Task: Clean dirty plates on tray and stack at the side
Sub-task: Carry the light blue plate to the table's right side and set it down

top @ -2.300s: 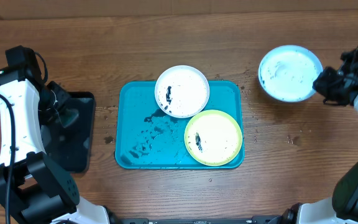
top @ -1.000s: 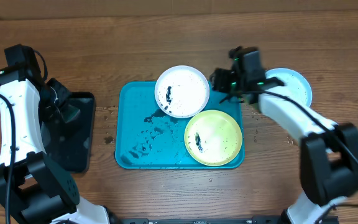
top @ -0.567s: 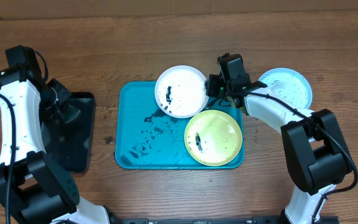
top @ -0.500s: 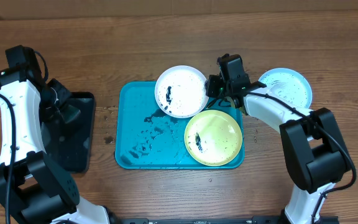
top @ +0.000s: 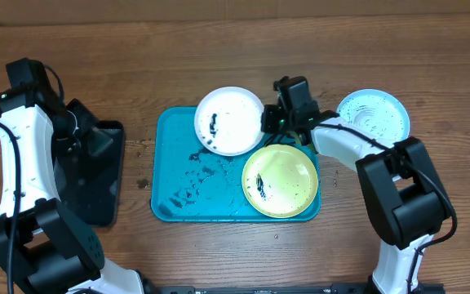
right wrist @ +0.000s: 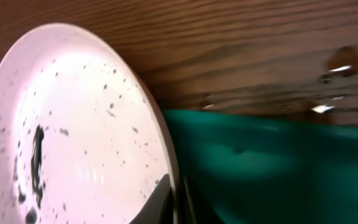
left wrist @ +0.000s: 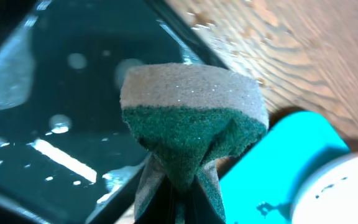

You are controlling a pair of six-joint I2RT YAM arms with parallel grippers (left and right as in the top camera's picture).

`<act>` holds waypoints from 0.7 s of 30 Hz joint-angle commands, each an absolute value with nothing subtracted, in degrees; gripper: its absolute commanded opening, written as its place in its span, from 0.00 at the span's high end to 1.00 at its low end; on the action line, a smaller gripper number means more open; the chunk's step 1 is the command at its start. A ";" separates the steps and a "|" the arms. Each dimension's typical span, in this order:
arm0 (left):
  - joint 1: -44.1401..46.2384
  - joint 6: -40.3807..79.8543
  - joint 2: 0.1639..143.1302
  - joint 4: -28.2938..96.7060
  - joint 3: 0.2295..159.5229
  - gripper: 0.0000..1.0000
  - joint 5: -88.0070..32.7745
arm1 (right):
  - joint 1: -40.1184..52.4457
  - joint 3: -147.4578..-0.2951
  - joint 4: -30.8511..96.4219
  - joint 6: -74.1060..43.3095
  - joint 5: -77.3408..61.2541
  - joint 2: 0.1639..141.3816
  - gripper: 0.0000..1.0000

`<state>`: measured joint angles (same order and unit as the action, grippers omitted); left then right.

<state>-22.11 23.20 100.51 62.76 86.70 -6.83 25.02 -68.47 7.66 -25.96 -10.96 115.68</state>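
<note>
Pinching the white plate (top: 228, 121) by its rim, the right jaws should next slide it left across the tray.

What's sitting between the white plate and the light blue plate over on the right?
In the overhead view, the right gripper and its wrist fill that gap, fingers at the rim of the white plate. Bare wooden table runs on to the light blue plate.

wooden table (top: 219, 57) carries turquoise tray (top: 184, 194), black tray (top: 104, 192), light blue plate (top: 374, 114).
</note>
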 commanded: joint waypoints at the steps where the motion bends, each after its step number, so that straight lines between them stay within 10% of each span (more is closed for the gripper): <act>1: -20.73 18.00 99.66 62.30 86.30 0.96 -12.56 | 27.83 -69.14 7.09 -27.24 -12.58 115.66 0.96; 21: -5.80 13.93 99.66 62.33 86.30 0.96 -13.15 | 33.82 -69.14 11.94 -28.10 -10.52 115.63 0.94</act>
<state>-7.25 15.16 100.51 62.50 86.70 -12.10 32.14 -68.47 11.90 -28.08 -11.92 115.70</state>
